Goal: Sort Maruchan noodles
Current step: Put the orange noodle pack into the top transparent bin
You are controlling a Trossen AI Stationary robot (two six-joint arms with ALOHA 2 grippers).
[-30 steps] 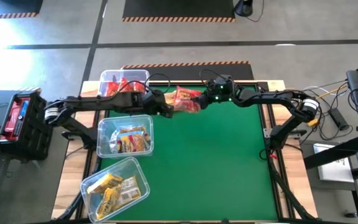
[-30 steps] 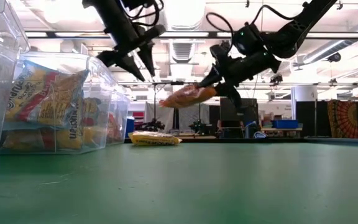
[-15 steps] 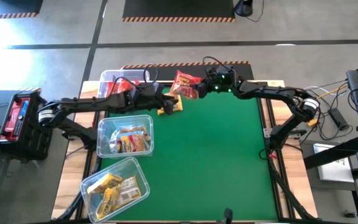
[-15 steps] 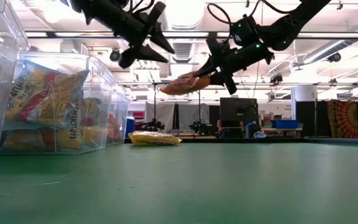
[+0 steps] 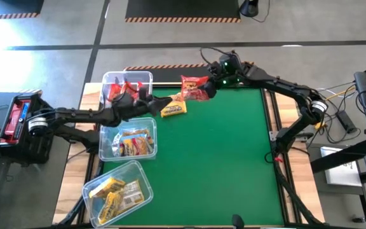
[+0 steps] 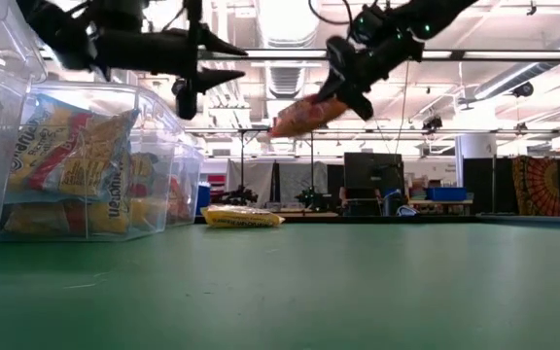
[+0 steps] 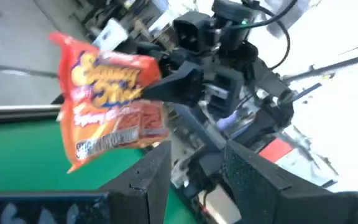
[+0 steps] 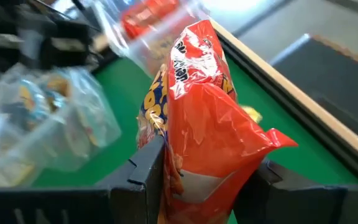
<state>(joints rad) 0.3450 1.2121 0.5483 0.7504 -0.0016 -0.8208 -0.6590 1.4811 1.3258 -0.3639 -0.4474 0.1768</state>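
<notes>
A red noodle packet [image 5: 194, 88] [image 6: 304, 115] hangs high above the table's far edge, with my right gripper [image 5: 210, 89] [image 8: 207, 186] shut on it. A yellow noodle packet [image 5: 173, 108] [image 6: 243, 217] lies flat on the green mat near the far left. My left gripper [image 5: 151, 102] [image 6: 224, 60] stands open and level above the mat, left of both packets, beside the far bin, with nothing between its fingers. The left wrist view looks straight at the red packet [image 7: 114, 118]. My right gripper pinches the red packet's end nearest the table's right edge [image 8: 185, 180] between its two fingers. The fingers [image 8: 145, 171] come slanting down from the far right. The packet is lifted clear of the table and sticks out toward the left, tilted, its free end lower.
Three clear bins stand along the left edge: a far one [image 5: 127, 86] with red packets, a middle one [image 5: 128, 138] with orange-and-blue packets, a near one [image 5: 118, 191] with yellow packets. The green mat [image 5: 221, 165] stretches to the right and near side.
My right gripper has risen with the red packet and drifted toward the far edge; the packet stays clear of the table. My left gripper has risen and tipped from pointing down to level. The yellow packet has stayed in place.
</notes>
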